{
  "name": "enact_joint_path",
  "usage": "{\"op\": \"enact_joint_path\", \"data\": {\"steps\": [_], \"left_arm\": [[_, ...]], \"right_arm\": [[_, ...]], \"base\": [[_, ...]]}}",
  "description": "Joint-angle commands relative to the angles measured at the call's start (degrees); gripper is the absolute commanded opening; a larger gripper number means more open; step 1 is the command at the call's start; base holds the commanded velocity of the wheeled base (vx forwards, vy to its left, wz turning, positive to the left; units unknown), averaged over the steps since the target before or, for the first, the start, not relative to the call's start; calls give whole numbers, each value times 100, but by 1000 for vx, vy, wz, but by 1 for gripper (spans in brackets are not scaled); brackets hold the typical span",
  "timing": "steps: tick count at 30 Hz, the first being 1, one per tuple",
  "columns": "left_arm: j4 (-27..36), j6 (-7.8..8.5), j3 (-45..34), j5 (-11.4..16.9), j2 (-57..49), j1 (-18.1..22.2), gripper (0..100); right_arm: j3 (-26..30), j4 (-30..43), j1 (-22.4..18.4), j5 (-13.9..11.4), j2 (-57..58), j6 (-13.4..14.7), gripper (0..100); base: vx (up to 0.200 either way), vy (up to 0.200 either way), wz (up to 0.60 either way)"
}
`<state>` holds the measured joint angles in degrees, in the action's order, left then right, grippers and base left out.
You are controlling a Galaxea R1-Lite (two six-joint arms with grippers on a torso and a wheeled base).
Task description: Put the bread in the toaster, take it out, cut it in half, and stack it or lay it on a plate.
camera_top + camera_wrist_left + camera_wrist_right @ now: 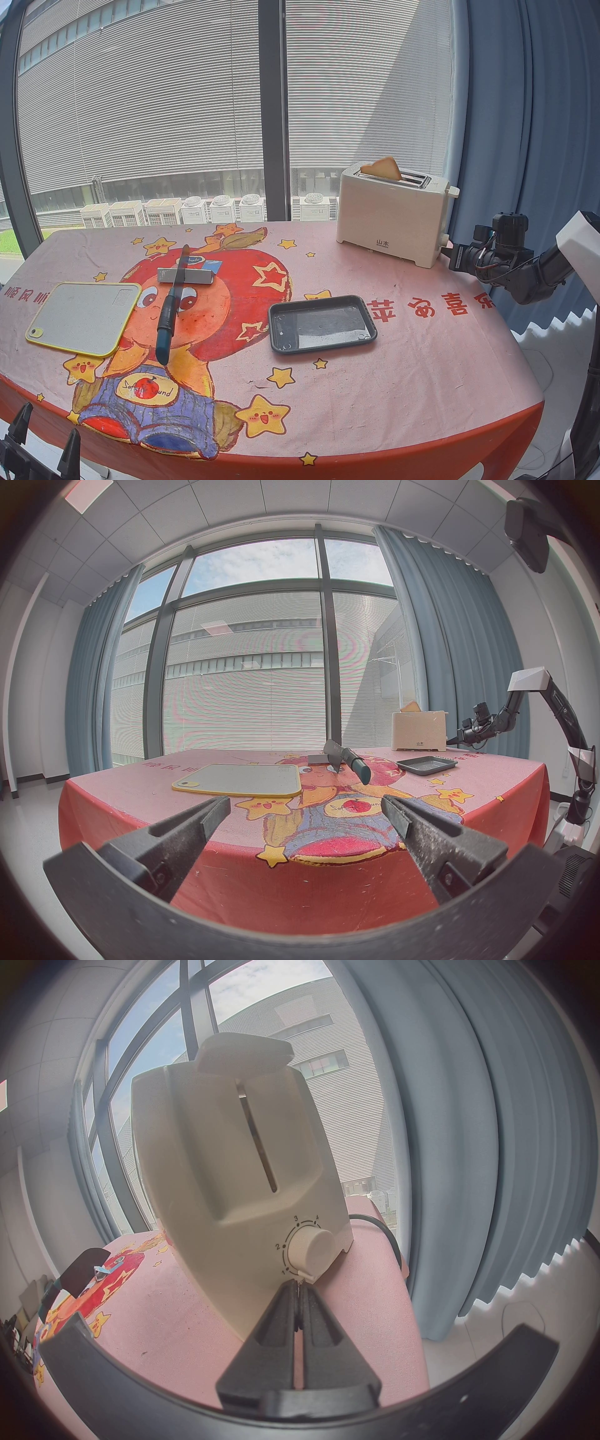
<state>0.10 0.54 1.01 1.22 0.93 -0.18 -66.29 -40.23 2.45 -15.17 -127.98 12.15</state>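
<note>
**Head view.** Table (406,387), cartoon cloth.
- Toaster (390,215): far right corner. Bread (381,169) stands in its slot, top poking out.
- Black tray (322,324): mid-table, toward the right edge.
- Cutting board (84,317): left edge.
- Knife (170,306): between board and tray, blade propped on a small rest (197,275).
- Right gripper (447,253): just beside the toaster's end, at the far right corner.

**Left wrist view.** Left gripper (305,805): fingers spread wide, off the table's near edge.

**Right wrist view.** Right gripper's fingers (275,1329): pressed together, tips just below the toaster's dial (310,1250). Lever (244,1054) sits at the top of its slot.
</note>
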Motion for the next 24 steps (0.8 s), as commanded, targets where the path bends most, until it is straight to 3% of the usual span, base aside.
{"op": "enact_joint_path", "data": {"steps": [1,11,24], "left_arm": [[-1,-1,-101,1,-93,1,100],[-1,-1,-101,1,-93,1,100],[-1,-1,-101,1,-93,1,100]], "right_arm": [[46,-2,10,-4,62,-73,0],[213,-73,63,49,106,-126,0],[881,-55,230,198,1240,-222,0]], "base": [[0,0,0],[0,0,0],[0,0,0]]}}
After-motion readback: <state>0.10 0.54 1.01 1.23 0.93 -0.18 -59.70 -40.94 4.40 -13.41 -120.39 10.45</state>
